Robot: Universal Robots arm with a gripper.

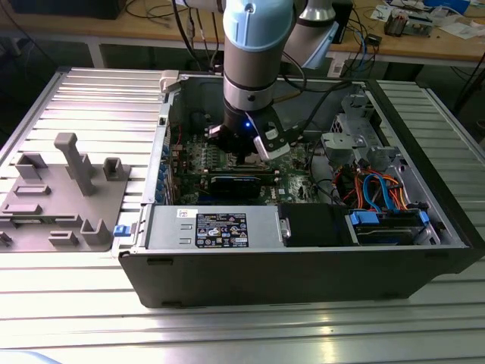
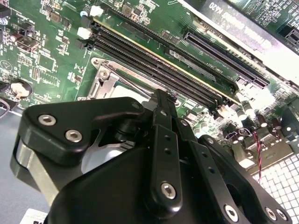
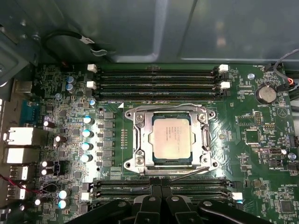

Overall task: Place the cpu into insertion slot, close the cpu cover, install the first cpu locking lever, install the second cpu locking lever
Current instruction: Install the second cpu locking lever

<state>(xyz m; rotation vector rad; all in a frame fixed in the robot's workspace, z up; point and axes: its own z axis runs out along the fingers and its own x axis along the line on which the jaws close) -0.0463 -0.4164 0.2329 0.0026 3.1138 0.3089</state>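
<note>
silvery metal frames the insertion slot [image 3: 170,137] in the first wrist view, and we see the cpu [image 3: 171,136] lying flat inside it, its grey top showing through the window of the cpu cover [image 3: 203,138], which lies down over the socket. a thin wire lever [image 3: 187,174] runs along the socket edge nearest the gripper, and another thin wire [image 3: 163,106] follows the opposite edge. long black memory slots [image 3: 156,77] sit on both sides of the socket, with green circuit board [image 3: 243,140] all around.

we find the gripper [image 3: 161,190] just beside that nearer lever, above the memory slots on that side; its black fingers [image 3: 154,198] are pressed together with nothing between them. in the second wrist view the gripper [image 2: 161,95] points down toward a corner of the insertion slot [image 2: 105,81].

in the exterior view the arm [image 1: 256,53] reaches down into the open computer case [image 1: 303,265], which rests on a ribbed metal table [image 1: 91,98]. a grey fixture plate [image 1: 61,197] lies on the table at the exterior view's left.
</note>
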